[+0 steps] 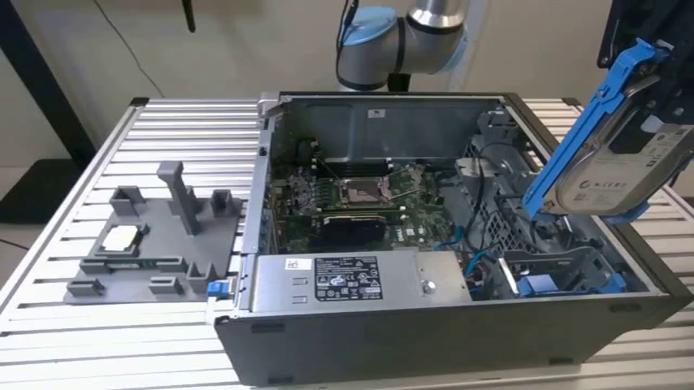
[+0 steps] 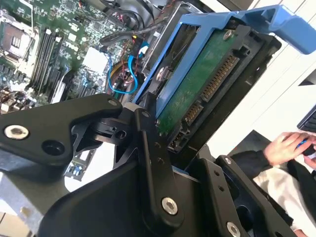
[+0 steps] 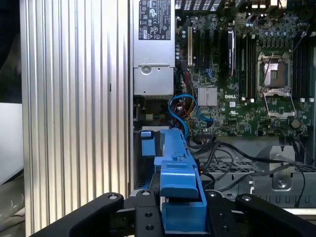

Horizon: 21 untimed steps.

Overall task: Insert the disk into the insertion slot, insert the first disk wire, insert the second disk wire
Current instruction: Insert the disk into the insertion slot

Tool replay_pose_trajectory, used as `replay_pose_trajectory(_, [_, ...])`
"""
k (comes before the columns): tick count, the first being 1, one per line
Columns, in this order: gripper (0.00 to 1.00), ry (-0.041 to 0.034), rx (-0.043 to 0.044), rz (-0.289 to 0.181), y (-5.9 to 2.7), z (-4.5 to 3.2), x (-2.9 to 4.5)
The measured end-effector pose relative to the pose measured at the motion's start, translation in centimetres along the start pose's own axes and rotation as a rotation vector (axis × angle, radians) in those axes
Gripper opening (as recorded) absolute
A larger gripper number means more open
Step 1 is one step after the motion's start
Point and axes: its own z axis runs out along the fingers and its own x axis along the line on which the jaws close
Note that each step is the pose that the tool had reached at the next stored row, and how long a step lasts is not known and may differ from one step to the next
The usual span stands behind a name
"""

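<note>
My gripper [image 1: 657, 77] is shut on the disk [image 1: 620, 166], a silver-grey drive with a white label in a bright blue frame. I hold it tilted in the air above the open computer case's side at the exterior view's right. The second wrist view shows the disk's green circuit-board underside [image 2: 203, 81] between my black fingers [image 2: 148, 148]. In the first wrist view the blue frame [image 3: 178, 168] sticks out from my gripper [image 3: 181, 217] over the case. The insertion slot [image 1: 558, 262], a bay in the grey perforated drive cage, lies below the disk.
Inside the case are a motherboard [image 1: 363, 195], a labelled power-supply box [image 1: 347, 280], blue wires [image 3: 190, 111] and another blue-fronted carrier [image 1: 553, 286]. A grey fixture [image 1: 152, 244] sits on the slatted table [image 1: 162, 130]. A person's hand [image 2: 289, 145] is in the background of the second wrist view.
</note>
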Motion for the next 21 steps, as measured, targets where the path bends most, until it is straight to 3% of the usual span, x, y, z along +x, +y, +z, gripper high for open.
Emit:
replay_pose_trajectory(9, [0.33,-0.0003,0.0,0.0,-0.01,0.16,-0.01])
replay_pose_trajectory(21, [0.33,-0.0061,0.0024,0.0,-0.08,1.83,0.01])
